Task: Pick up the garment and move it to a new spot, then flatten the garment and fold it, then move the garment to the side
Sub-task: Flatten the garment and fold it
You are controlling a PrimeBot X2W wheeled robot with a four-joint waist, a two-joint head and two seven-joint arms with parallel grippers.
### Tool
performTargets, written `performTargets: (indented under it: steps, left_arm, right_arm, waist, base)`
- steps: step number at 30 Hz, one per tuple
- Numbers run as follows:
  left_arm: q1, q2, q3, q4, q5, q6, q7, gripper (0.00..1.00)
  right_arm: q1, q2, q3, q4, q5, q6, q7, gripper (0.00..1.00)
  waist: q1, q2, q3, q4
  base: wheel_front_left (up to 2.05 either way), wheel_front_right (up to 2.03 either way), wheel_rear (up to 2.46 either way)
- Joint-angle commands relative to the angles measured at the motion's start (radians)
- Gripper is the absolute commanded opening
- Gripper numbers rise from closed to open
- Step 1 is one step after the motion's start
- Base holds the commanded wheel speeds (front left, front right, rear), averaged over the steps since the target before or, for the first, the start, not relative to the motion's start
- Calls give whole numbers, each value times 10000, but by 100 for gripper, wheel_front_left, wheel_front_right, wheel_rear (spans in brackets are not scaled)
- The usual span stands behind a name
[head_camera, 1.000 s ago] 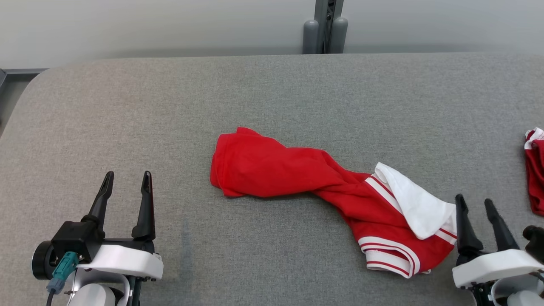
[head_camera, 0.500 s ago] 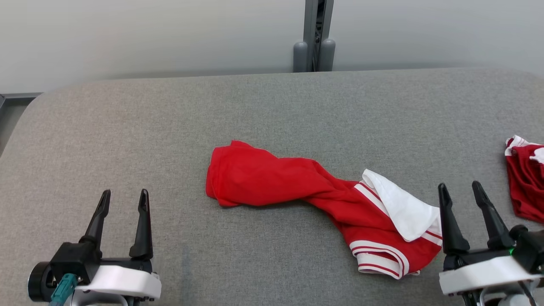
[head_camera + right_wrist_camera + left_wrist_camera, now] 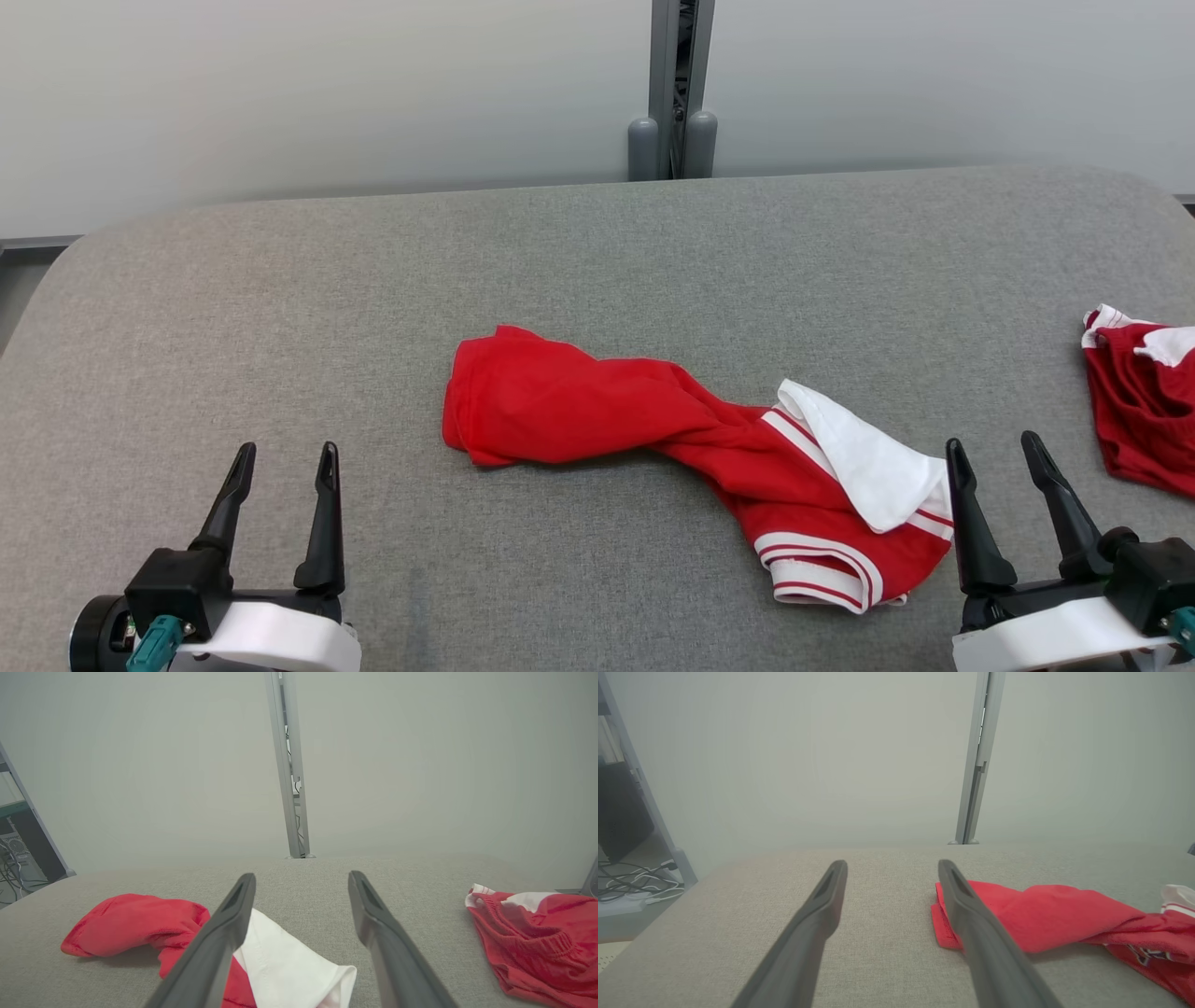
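Note:
A crumpled, twisted red garment [image 3: 597, 406] with white striped trim and a white panel [image 3: 864, 457] lies mid-table, running from centre to lower right. It also appears in the left wrist view [image 3: 1031, 914] and the right wrist view [image 3: 135, 924]. My left gripper [image 3: 285, 455] stands open at the lower left, well apart from the garment's left end, with nothing between its fingers. My right gripper [image 3: 991, 445] stands open at the lower right, just right of the white panel, not touching it.
A second red garment [image 3: 1144, 415] with white trim lies at the table's right edge, also in the right wrist view [image 3: 537, 938]. The grey padded table [image 3: 280, 308] has rounded far corners. A grey post [image 3: 674, 89] stands against the pale wall behind.
The head camera has tilted up, so everything sits lower in view and more wall shows. Both grippers stay open, and the garment lies as it did.

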Motion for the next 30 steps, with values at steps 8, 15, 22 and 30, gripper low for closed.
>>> performTargets:
  steps: [8, 15, 22, 30]
  left_arm:
    - [-301, 148, -221, -14, 102, -77, 318, 100]
    - [-942, 124, -973, 613, 112, -682, 964, 100]
    - [-2006, 37, -1903, 2160, 39, -1716, 1954, 100]
    - [-3771, 343, -2993, 4508, 563, -2528, 2518, 100]
  right_arm:
    - [-42, -72, 22, -49, -75, 6, 83, 100]
    - [-156, -117, 56, -116, -119, 7, 160, 100]
    - [-282, -117, 243, -156, -100, 6, 208, 100]
    - [-608, -88, 426, -79, -22, 7, 99, 100]
  waist:
    - [0, 0, 104, -24]
    - [0, 0, 384, -93]
    - [0, 0, 767, -310]
    - [0, 0, 1267, -903]
  base:
    - [0, 0, 0]
    - [0, 0, 0]
    - [0, 0, 0]
    - [0, 0, 0]
